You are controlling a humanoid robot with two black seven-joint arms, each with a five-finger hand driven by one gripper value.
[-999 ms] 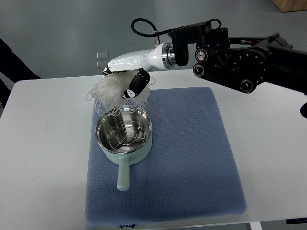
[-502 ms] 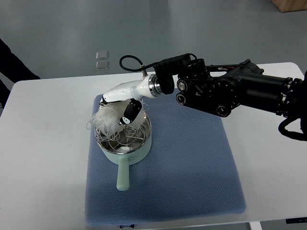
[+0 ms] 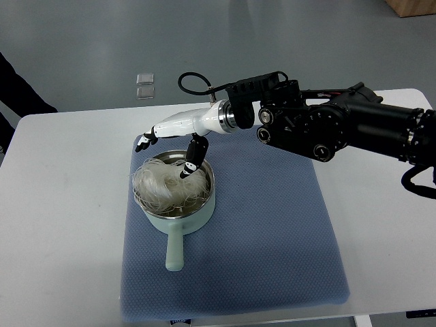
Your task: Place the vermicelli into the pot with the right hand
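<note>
The tangled white bundle of vermicelli (image 3: pixel 168 189) lies inside the pale green pot with a shiny steel inner wall (image 3: pixel 209 197), heaped toward the pot's left side, with a few loose strands looping over the left rim. The pot stands on the left part of a blue-grey textured mat (image 3: pixel 272 231), its straight pale green handle (image 3: pixel 175 248) pointing toward the near edge. Just above the far rim of the pot hangs the right hand (image 3: pixel 170 139), white with black fingertips, its arm a white forearm joined to a bulky black body reaching in from the right edge. Its fingers (image 3: pixel 192 160) are spread and released, holding nothing; one dark-tipped finger points down at the noodle heap, while others splay out to the left beyond the rim. The mat lies on a white table (image 3: pixel 61 225). A dark sleeve (image 3: pixel 17 92) of a person shows at the far left edge.
</note>
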